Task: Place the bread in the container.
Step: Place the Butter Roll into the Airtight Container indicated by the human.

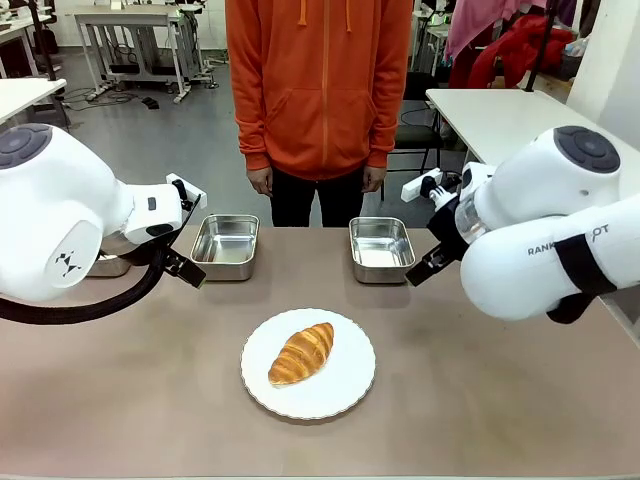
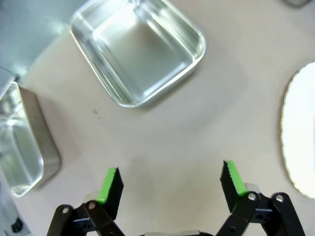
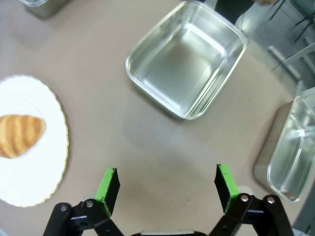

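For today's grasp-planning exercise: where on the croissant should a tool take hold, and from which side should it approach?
Probably the thick middle of the croissant, from straight above, closing across its short width. It lies flat on the plate, running diagonally, and its ends taper to narrow tips.

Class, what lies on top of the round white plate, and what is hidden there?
A croissant lies on the white plate, near its middle. The patch of plate beneath it is covered and cannot be seen.

One croissant (image 1: 301, 353); one white plate (image 1: 345, 392); four steel pans (image 1: 225, 243).
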### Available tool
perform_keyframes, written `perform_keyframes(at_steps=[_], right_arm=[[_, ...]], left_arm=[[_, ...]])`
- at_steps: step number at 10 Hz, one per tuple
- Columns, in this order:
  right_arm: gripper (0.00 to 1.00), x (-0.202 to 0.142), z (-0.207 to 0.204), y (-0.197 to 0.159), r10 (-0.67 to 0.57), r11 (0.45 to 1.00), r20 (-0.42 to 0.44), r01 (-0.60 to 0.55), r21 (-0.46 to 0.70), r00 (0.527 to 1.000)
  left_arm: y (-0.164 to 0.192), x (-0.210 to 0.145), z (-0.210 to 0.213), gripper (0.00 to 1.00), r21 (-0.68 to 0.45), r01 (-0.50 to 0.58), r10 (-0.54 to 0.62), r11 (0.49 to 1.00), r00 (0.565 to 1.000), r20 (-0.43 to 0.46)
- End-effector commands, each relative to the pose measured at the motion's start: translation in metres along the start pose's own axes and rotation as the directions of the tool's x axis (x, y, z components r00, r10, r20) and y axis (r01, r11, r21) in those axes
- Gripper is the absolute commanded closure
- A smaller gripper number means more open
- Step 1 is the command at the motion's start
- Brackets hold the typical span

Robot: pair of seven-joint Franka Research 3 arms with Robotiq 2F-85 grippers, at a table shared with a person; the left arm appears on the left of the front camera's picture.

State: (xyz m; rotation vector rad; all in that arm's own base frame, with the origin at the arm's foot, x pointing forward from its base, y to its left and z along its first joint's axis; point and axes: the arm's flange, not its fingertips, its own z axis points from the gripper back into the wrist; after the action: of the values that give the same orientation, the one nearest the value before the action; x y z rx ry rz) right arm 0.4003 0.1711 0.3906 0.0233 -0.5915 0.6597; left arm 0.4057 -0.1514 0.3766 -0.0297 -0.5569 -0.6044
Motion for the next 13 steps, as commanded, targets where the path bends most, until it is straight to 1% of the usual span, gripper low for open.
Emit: perform_keyframes(at_steps=[1, 2, 3, 4, 5, 6, 7, 8, 9, 10, 11, 12, 13], right_arm=[[0.0, 0.04, 0.047, -0.028, -0.007, 1.0, 0.008, 0.007, 0.013, 1.0], [0.0, 0.048, 0.063, -0.041, -0.004, 1.0, -0.005, 0.004, 0.017, 1.0], [0.0, 0.053, 0.079, -0.062, -0.012, 0.999, -0.003, 0.012, 0.032, 1.0], [0.0, 0.051, 0.096, -0.088, -0.01, 0.997, -0.004, 0.01, 0.078, 1.0], [0.0, 0.044, 0.115, -0.126, -0.017, 0.992, 0.017, 0.014, 0.126, 1.0], [0.0, 0.034, 0.132, -0.161, -0.021, 0.986, 0.057, 0.012, 0.163, 0.998], [0.0, 0.018, 0.144, -0.191, 0.03, 0.98, 0.063, -0.042, 0.197, 0.998], [0.0, 0.001, 0.152, -0.211, 0.05, 0.97, 0.118, -0.076, 0.23, 0.992], [0.0, -0.015, 0.155, -0.22, 0.048, 0.968, 0.155, -0.084, 0.236, 0.987], [0.0, -0.027, 0.153, -0.226, 0.04, 0.973, 0.183, -0.08, 0.219, 0.982], [0.0, -0.035, 0.151, -0.226, -0.03, 0.978, 0.203, -0.014, 0.209, 0.979], [0.0, -0.024, 0.163, -0.228, 0.035, 0.978, 0.145, -0.064, 0.199, 0.989], [0.0, -0.024, 0.163, -0.228, 0.035, 0.978, 0.145, -0.064, 0.199, 0.989]], left_arm=[[0.028, 0.033, 0.048, 0.0, -0.059, 0.012, -0.011, 0.998, 1.0, 0.017], [0.047, 0.044, 0.067, 0.0, -0.109, -0.003, 0.005, 0.994, 1.0, 0.018], [0.073, 0.052, 0.083, 0.0, -0.169, 0.0, 0.002, 0.986, 1.0, 0.014], [0.104, 0.056, 0.098, 0.0, -0.211, 0.029, -0.028, 0.977, 1.0, 0.01], [0.144, 0.055, 0.11, 0.0, -0.283, 0.087, -0.087, 0.955, 0.996, 0.015], [0.179, 0.049, 0.117, 0.0, -0.343, 0.123, -0.114, 0.931, 0.992, 0.046], [0.212, 0.037, 0.12, 0.0, -0.387, 0.189, -0.158, 0.902, 0.981, 0.11], [0.24, 0.021, 0.121, 0.0, -0.4, 0.284, -0.236, 0.872, 0.957, 0.167], [0.259, 0.002, 0.121, 0.0, -0.381, 0.342, -0.275, 0.859, 0.936, 0.22], [0.265, -0.015, 0.121, 0.0, -0.354, 0.421, -0.333, 0.835, 0.899, 0.284], [0.254, -0.022, 0.121, 0.0, -0.265, 0.415, -0.368, 0.871, 0.906, 0.208], [0.262, -0.015, 0.13, 0.0, -0.354, 0.347, -0.284, 0.868, 0.934, 0.218], [0.262, -0.015, 0.13, 0.0, -0.354, 0.347, -0.284, 0.868, 0.934, 0.218]])
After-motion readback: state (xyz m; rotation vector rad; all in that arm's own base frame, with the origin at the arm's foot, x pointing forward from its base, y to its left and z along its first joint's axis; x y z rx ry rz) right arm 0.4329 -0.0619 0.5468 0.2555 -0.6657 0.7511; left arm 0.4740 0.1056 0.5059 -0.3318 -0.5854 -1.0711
